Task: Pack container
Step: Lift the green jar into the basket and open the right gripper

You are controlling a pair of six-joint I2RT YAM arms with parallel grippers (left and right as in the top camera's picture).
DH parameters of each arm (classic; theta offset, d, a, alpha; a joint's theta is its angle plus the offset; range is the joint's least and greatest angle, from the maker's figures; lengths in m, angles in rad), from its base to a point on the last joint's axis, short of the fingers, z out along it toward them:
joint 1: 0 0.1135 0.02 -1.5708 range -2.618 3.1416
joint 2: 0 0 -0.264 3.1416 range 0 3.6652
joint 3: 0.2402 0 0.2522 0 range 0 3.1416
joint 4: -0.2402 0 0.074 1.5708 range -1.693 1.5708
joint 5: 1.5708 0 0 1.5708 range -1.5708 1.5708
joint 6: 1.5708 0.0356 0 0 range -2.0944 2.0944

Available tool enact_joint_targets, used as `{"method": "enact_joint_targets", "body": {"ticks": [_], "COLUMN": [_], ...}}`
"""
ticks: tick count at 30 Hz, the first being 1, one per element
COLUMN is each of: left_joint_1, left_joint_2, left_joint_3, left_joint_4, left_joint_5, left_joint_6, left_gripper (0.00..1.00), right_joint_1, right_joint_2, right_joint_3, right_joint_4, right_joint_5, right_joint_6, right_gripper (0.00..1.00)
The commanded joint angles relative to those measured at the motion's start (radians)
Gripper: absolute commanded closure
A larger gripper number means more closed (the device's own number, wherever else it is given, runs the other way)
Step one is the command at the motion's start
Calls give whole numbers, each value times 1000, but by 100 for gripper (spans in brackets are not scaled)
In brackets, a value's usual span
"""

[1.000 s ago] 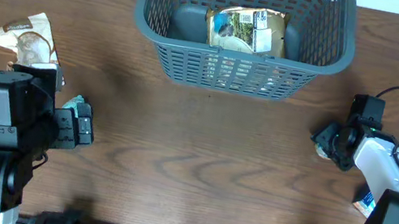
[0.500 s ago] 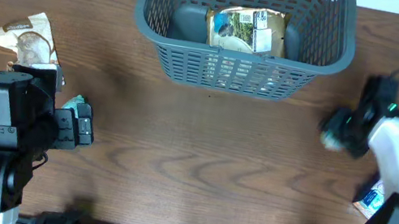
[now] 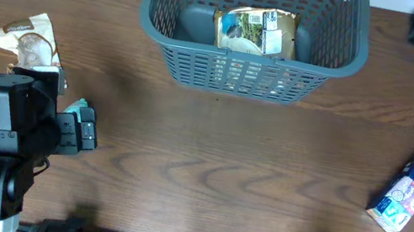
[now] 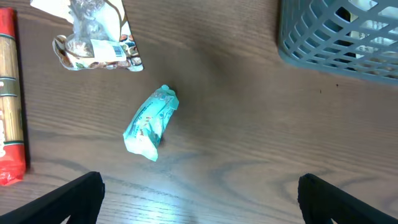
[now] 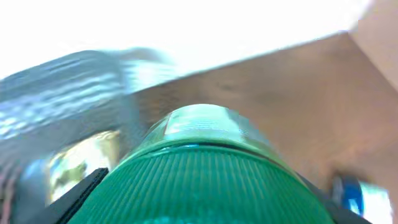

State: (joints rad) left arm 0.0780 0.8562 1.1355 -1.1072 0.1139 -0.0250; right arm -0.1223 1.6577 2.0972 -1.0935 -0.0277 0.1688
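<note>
At the far middle of the bench stands the grey basket (image 3: 239, 77), upright. One brown-and-gold packet (image 3: 255, 29) lies flat on its floor, and the rest of that floor is bare. Off the basket's right corner, raised and blurred in the overhead view, is my right end effector (image 5: 199, 199). Its wrist view is filled by a green jar (image 5: 205, 137) with a ribbed lid. I take the jar to be clamped between the fingers, though the contact itself is hidden. I judge that I am mid-carry with a second item. The next move calls for bringing it over the rim and lowering it into the free space beside the packet before letting go. My left end effector (image 4: 200, 193) hangs wide open and empty near a teal pouch (image 4: 152, 123). Also on the bench are a clear bag (image 4: 93, 37), a red pasta pack (image 4: 11, 106) and, at the right, a blue tissue pack (image 3: 410, 186).
</note>
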Motion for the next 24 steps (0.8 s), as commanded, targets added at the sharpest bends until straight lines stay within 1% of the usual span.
{"method": "enact_joint_targets", "body": {"ticks": [1, 6, 9, 13, 24], "left_joint_1": [5, 5, 5, 5, 5], "left_joint_2": [-2, -2, -2, -2, -2], "left_joint_3": [21, 21, 21, 21, 21], "left_joint_4": [-3, -6, -7, -7, -7], "left_joint_5": [6, 6, 6, 6, 6], "left_joint_6": [14, 14, 14, 14, 14], "left_gripper": [2, 2, 2, 2, 2], "right_joint_1": [105, 229, 265, 265, 266], "right_joint_2": [-12, 12, 61, 161, 436], "right_joint_3": [49, 51, 51, 51, 51], "right_joint_4": [4, 37, 47, 66, 59], "right_joint_5": [-230, -137, -104, -99, -99], "right_joint_6": [-282, -282, -274, -225, -221], "right_gripper": [99, 99, 99, 99, 99]}}
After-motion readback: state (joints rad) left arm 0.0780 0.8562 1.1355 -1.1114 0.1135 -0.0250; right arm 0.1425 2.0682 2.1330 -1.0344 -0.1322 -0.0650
